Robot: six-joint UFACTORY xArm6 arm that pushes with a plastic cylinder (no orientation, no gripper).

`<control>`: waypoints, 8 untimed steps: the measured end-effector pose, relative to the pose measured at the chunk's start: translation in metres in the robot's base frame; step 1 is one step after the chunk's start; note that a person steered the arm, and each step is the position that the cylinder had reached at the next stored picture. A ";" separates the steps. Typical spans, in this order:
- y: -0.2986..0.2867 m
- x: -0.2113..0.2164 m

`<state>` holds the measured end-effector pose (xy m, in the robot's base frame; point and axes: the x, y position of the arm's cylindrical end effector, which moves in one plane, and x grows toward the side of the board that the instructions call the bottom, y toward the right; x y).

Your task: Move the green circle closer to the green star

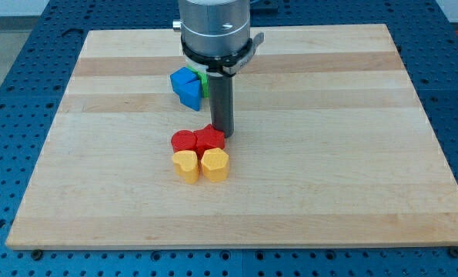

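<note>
Only a sliver of one green block (203, 78) shows, wedged between the blue blocks and my rod near the view's top centre; I cannot make out its shape. No other green block shows; the arm's body hides the board behind it. My tip (222, 135) rests on the board below the green sliver, touching or nearly touching the upper right edge of a red block (209, 139).
Two blue blocks (187, 87) sit together just left of the green sliver. A second red block (184, 141) sits left of the first. Two yellow blocks (185, 165) (215, 165) sit right below the red pair. The wooden board (352, 154) lies on a blue perforated table.
</note>
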<state>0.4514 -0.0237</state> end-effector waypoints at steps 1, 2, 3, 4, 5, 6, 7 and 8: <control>0.023 -0.016; 0.082 -0.061; 0.093 -0.105; 0.058 -0.130; 0.013 -0.149; -0.020 -0.161; -0.066 -0.166; -0.119 -0.177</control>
<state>0.2739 -0.1423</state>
